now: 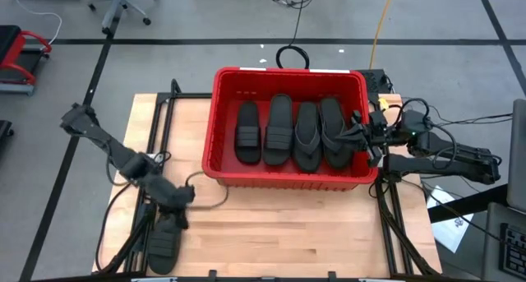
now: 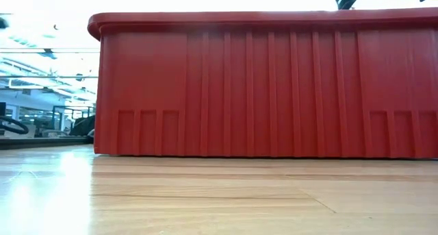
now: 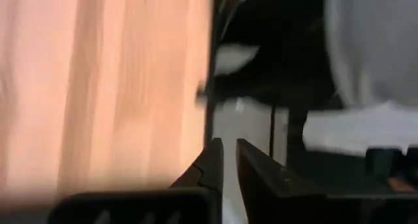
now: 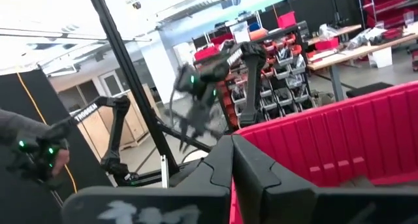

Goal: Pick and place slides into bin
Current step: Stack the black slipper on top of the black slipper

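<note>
Red bin (image 1: 289,177) mid-bench, 4 slides (image 1: 292,134) inside. Left claw (image 1: 174,206) nearly together, nothing gripped, by slide (image 1: 163,241) at bench's near-left corner. Right claw (image 1: 363,132) together at bin's right rim. Next: open wide, grab strap squarely, lift well clear of rim.

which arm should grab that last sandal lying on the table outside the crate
Left. The left gripper hangs right over the black rubbery sandal at the wooden table's near-left corner. The right gripper sits at the far right rim of the large red plastic crate, well away.
</note>
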